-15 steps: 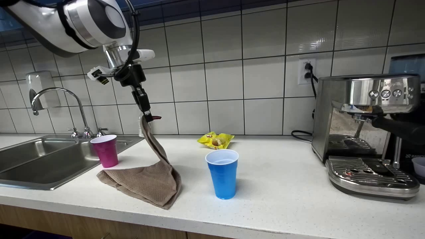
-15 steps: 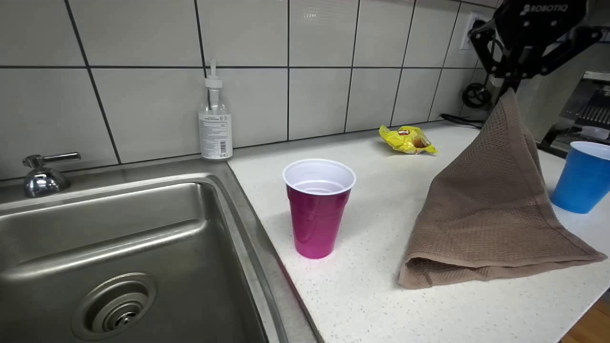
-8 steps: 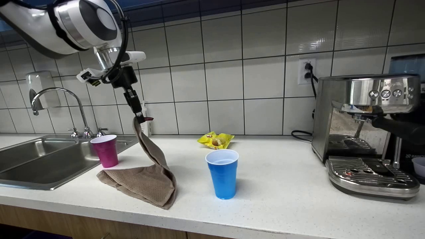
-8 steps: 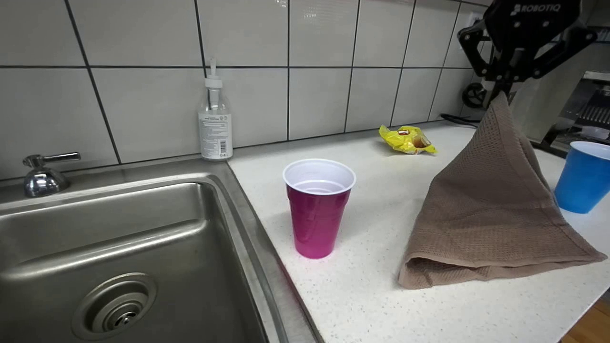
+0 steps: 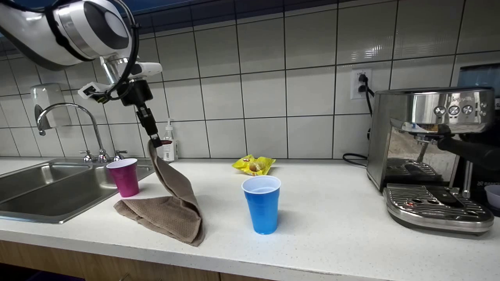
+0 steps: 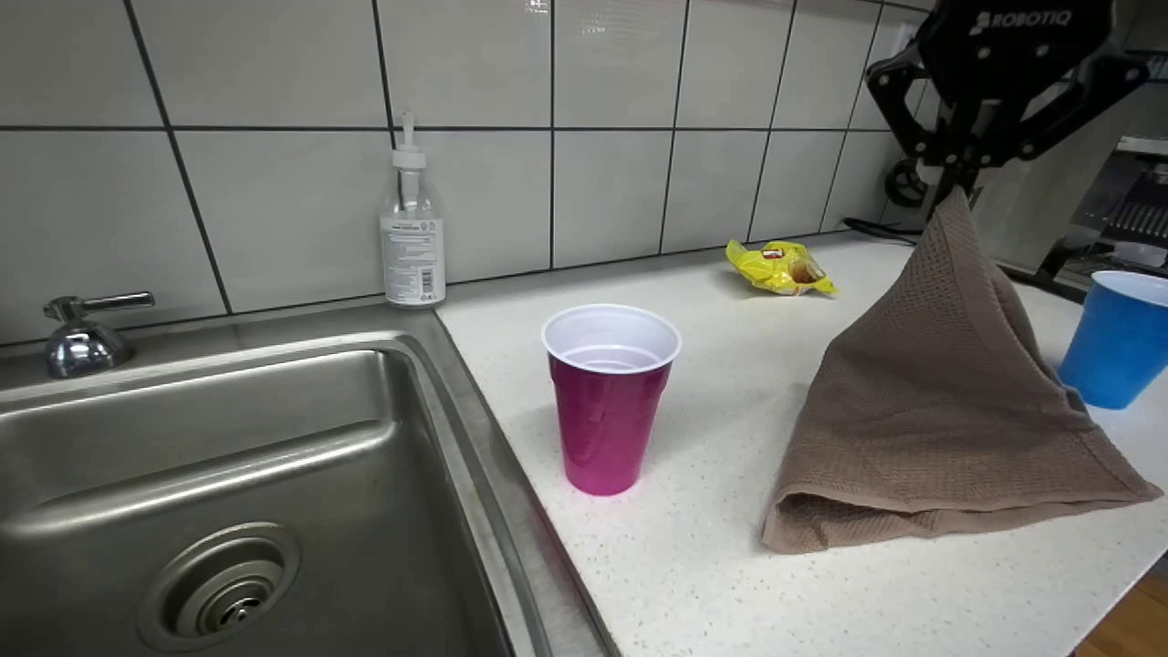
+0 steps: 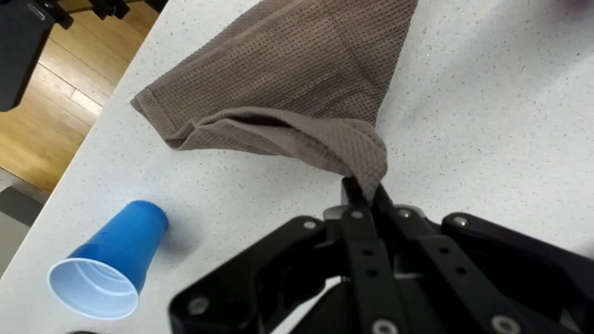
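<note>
The gripper (image 5: pixel 155 141) is clamped on one end of the brown towel (image 6: pixel 940 420), which hangs from it in a curve and spreads, partly folded, over the counter (image 5: pixel 332 242) below. Beneath the gripper and off to one side, the blue cup (image 7: pixel 125 246) stands upright (the wrist view, looking down, shows its white inside). The purple cup (image 6: pixel 610 429) stands upright below the gripper on the opposite side, toward the sink (image 6: pixel 365 511). Lower than the gripper, near the tiled wall (image 5: pixel 261 93), lies a yellow packet (image 6: pixel 780 266). A pump bottle (image 6: pixel 413 260) stands by the wall, apart from the gripper; well away from it, past the blue cup, is the coffee machine (image 5: pixel 433 160).
</note>
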Available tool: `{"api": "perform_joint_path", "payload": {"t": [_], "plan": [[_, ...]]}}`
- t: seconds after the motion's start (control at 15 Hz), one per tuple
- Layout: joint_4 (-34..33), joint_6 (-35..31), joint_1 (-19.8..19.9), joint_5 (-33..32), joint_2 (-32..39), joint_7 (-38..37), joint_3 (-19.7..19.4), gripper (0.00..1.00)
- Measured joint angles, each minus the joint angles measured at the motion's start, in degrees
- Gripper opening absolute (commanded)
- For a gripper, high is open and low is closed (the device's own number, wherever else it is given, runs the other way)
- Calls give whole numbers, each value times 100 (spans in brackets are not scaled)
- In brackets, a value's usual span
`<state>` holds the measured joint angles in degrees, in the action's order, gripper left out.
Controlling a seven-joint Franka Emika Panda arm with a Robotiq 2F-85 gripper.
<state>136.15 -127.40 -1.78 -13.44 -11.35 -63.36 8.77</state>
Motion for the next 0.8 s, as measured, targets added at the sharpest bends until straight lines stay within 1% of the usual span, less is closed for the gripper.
{"api": "perform_joint_path", "payload": {"t": [0.8], "plan": [[87, 0, -244, -10, 6, -389, 302, 1]]}}
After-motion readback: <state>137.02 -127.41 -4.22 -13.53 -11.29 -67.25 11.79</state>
